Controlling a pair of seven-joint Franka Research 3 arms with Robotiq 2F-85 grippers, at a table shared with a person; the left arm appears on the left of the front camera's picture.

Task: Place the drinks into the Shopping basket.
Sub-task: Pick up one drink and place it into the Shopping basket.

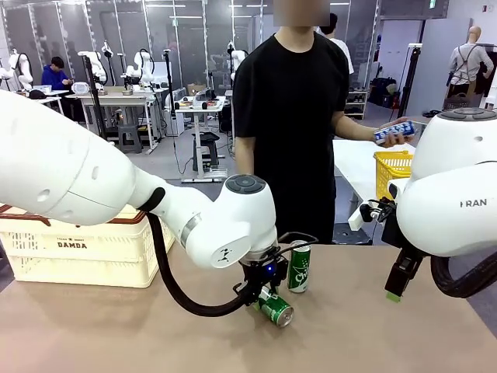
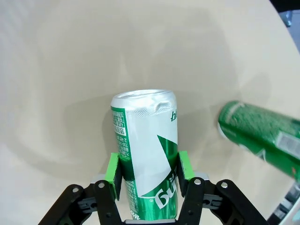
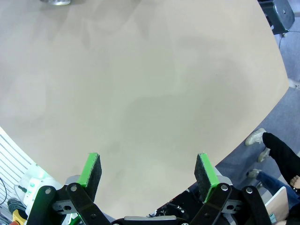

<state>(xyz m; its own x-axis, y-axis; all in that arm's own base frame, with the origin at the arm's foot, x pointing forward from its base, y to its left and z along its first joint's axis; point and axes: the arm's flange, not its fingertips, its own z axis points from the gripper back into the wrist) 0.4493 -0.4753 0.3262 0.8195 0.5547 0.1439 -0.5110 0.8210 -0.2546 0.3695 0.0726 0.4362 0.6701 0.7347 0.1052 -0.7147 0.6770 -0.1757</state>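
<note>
Front: left gripper (image 1: 266, 294) pinched tilted green can (image 1: 276, 308) low over table (image 1: 116, 334); second green can (image 1: 299, 268) upright just beside; Shopping basket (image 1: 78, 249) far left
Left wrist: pads (image 2: 112, 169) clamped can's sides
Right wrist: right gripper (image 3: 147, 171) spread above table

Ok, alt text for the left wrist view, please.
The left gripper is shut on a green and white can, green pads pressing its sides, above a beige table. A second green can shows at the right.
</note>
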